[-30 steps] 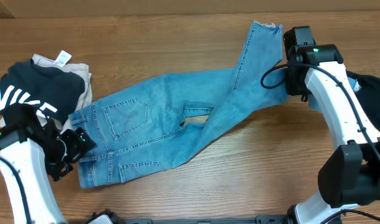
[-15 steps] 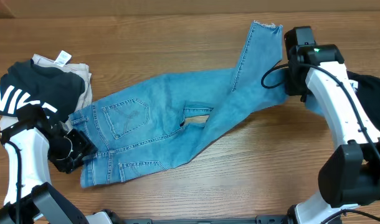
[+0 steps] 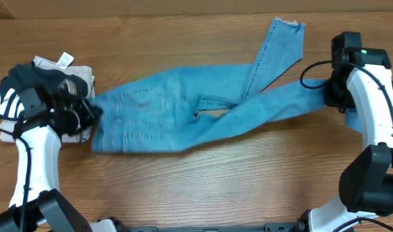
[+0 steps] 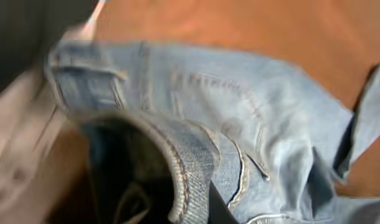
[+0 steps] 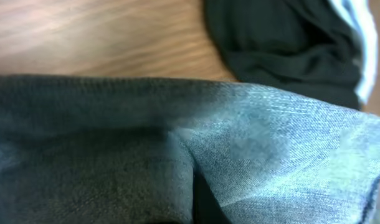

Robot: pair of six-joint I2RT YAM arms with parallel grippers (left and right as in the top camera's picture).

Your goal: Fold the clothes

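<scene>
While the wooden table [image 3: 183,193] bears the light-blue jeans [image 3: 171,106] stretched across its middle, both arms should pull evenly: the left gripper [image 3: 86,115] is clamped on the waistband [image 4: 190,155], the right gripper [image 3: 330,96] pinched on one leg's end. The other frayed leg [image 3: 280,42] strays upward; the black lettered top [image 3: 22,78] and beige garment [image 3: 80,72] crowd the left gripper.

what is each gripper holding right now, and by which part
Both hold the jeans: the left gripper pinches the waistband, the right gripper the end of one leg.
</scene>
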